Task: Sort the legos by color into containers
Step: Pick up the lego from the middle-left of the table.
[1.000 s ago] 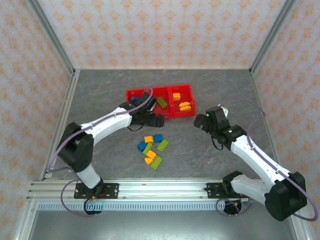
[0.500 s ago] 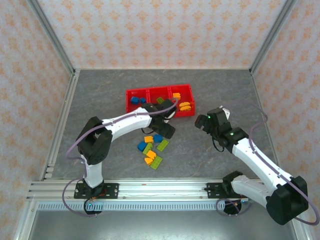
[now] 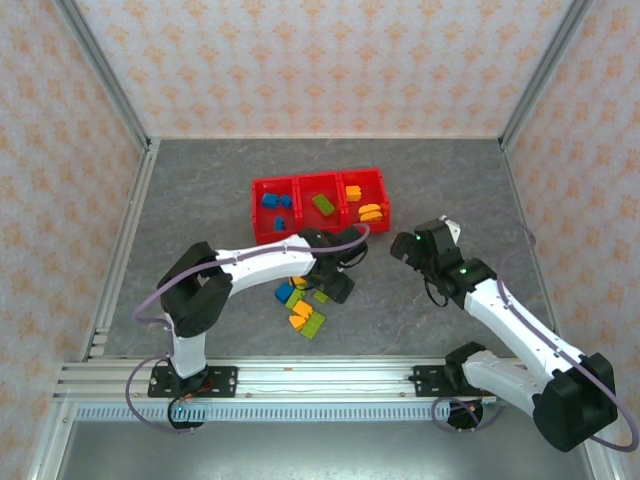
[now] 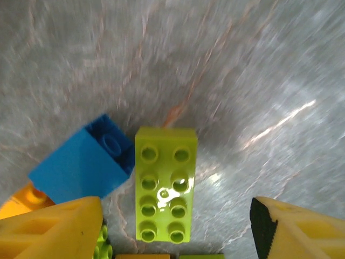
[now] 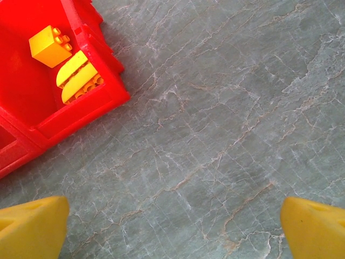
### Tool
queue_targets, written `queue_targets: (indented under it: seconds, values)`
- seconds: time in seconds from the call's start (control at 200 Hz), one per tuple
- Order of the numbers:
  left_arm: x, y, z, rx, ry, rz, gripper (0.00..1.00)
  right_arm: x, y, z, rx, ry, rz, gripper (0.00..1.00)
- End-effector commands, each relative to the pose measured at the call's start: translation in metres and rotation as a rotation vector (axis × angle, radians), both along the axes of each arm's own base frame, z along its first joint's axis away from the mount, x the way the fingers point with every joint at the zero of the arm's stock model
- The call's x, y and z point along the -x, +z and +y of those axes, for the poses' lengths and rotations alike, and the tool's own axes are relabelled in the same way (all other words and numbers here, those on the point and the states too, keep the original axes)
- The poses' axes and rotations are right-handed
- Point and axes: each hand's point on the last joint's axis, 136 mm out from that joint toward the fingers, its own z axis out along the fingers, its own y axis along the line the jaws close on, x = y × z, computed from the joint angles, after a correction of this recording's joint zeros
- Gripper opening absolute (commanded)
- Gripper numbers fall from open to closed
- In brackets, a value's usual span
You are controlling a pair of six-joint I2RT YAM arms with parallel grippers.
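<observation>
The left gripper [image 3: 338,286] hung over the loose legos [image 3: 300,308], which lay near the middle of the bench [image 3: 200,190], a little toward its near edge. Its jaws were spread wide and pinched nothing. The yellow fingers [image 4: 54,229] stood on either side of a lime-green two-by-four brick [image 4: 164,198] lying flat, studs up. A blue brick [image 4: 81,167], tipped on its side, sat close against the far end of the green one's left long edge. An orange brick [image 4: 19,200] showed just beyond the blue one.

The red containers [image 3: 368,229] stood toward the far edge of the bench. They held blue pieces in the left bin, green in the middle and orange-yellow in the right.

The right gripper [image 5: 175,208] hovered over bare bench beside the right bin, its jaws spread and empty.

The green brick looked light, rigid and glossy, so it would probably twist or slip if caught by a corner. The safest hold seemed to be across its two long side walls at mid-length, with the fingers square to them. The blue brick crowded the left side and could be nudged on the way down.
</observation>
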Motion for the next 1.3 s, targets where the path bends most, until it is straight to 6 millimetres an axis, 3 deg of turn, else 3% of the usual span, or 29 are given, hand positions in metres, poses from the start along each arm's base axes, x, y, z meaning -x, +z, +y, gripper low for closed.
queue_targets:
  seconds: [0.0,0.42,0.44,0.661,0.966,1.131,1.241,1.296]
  values:
    - [0.013,0.002,0.006,0.010,0.041,0.013,0.74,-0.001,-0.003,-0.003,-0.017,-0.029,-0.014,1.00]
    - [0.005,-0.022,0.000,-0.004,0.084,0.019,0.63,-0.004,-0.002,-0.001,-0.009,-0.027,-0.011,1.00]
    - [0.004,-0.031,0.001,-0.023,0.087,0.031,0.62,-0.004,-0.001,-0.002,-0.008,-0.027,-0.012,1.00]
    - [0.002,-0.052,0.002,-0.046,0.117,0.054,0.53,-0.004,-0.003,-0.003,-0.002,-0.030,-0.010,1.00]
    - [0.000,-0.063,0.000,-0.057,0.111,0.037,0.41,-0.012,-0.003,0.002,-0.003,-0.024,-0.006,1.00]
    - [-0.004,-0.048,-0.003,-0.031,0.114,-0.003,0.30,-0.015,-0.002,0.002,-0.007,-0.038,-0.007,1.00]
    - [-0.014,-0.022,-0.012,0.036,0.122,-0.067,0.20,-0.011,0.005,-0.012,0.017,-0.105,-0.033,1.00]
    - [-0.021,0.005,-0.015,0.094,0.142,-0.127,0.15,-0.009,0.011,-0.022,0.024,-0.157,-0.061,1.00]
